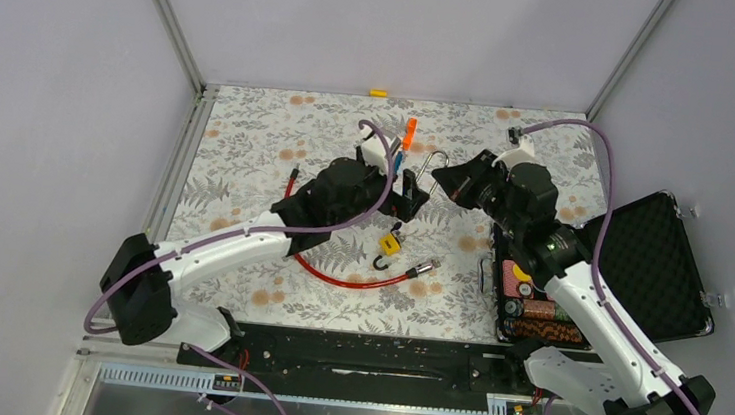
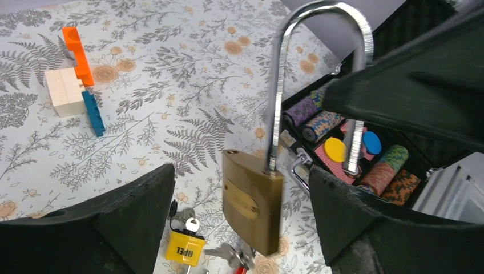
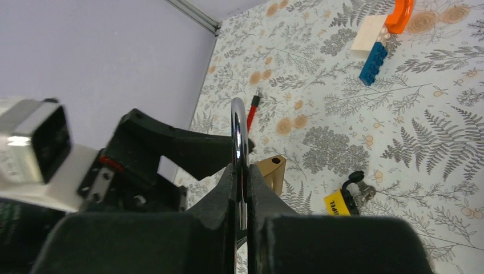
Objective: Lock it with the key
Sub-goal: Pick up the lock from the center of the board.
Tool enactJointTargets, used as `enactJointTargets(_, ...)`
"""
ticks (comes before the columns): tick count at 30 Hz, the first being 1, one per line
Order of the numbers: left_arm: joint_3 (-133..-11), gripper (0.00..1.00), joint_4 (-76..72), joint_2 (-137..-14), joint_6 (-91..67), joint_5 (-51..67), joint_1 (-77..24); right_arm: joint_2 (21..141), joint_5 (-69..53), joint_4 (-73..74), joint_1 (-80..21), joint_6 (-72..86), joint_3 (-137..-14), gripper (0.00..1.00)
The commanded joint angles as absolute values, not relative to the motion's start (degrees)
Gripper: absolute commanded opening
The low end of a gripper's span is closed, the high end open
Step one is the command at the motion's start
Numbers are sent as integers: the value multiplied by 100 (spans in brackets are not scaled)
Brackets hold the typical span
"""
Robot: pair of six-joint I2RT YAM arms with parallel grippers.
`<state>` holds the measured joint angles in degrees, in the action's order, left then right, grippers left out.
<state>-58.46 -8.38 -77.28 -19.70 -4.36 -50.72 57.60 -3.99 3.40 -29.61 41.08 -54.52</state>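
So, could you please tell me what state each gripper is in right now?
Left gripper: open, jaws either side of the brass padlock, not gripping.
Right gripper: shut on the padlock's shackle.

Open black case (image 1: 655, 263) holding poker chips (image 1: 535, 308): right side. Red cable (image 3: 251, 116): left of centre. Coloured blocks (image 2: 71, 85): far centre.

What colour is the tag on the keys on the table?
The key tag is yellow with dark lettering, clearest in the left wrist view.
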Motion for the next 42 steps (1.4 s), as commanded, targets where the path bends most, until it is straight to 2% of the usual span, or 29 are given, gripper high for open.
enactJointTargets(1,-6396,80,-692,-8002,-1767,-701,-5102,5315,-212,-108,-2961,4531,-5907,0)
enactJointTargets(4,-6360,63,-756,-7989,-1814,-601,-5102,5220,-177,-96,-2962,4553,-5897,0)
enactJointTargets(7,-6312,42,-834,-7931,-1862,-541,-5091,5165,-182,-88,-2962,4571,-5893,1)
enactJointTargets(8,-6291,33,-861,-7885,-1868,-499,-5090,5147,-184,-80,-2964,4568,-5889,1)
enactJointTargets(10,-6314,9,-804,-7785,-1905,-370,-5097,5122,-149,-39,-2965,4507,-5883,1)
enactJointTargets(11,-6335,1,-750,-7721,-1943,-287,-5098,5102,-106,-35,-2961,4456,-5864,2)
enactJointTargets(14,-6372,0,-503,-7499,-1910,320,-5054,4996,-28,-35,-2963,4053,-5619,7)
enactJointTargets(18,-6512,0,-22,-7263,-1739,1311,-4772,4852,121,214,-2962,3193,-5312,24)
enactJointTargets(19,-6537,0,141,-7192,-1695,1621,-4668,4827,145,298,-2962,3031,-5275,38)
enactJointTargets(20,-6552,0,241,-7143,-1636,1924,-4554,4819,160,388,-2959,2915,-5256,45)
enactJointTargets(27,-6792,0,1130,-6962,-693,3089,-4264,4853,-1525,424,-2909,2187,-5582,78)
enactJointTargets(30,-6894,0,1491,-6916,-340,3415,-4269,4984,-2177,720,-2909,1777,-5898,83)
enactJointTargets(34,-7066,0,1930,-6780,-50,3712,-4270,5015,-2353,1041,-2909,1215,-6103,86)
enactJointTargets(40,-7330,0,2520,-6638,530,4435,-4274,4651,-3946,1254,-2909,169,-5983,85)
enactJointTargets(42,-7416,0,2702,-6623,701,4697,-4278,4739,-4223,1301,-2909,154,-6062,82)
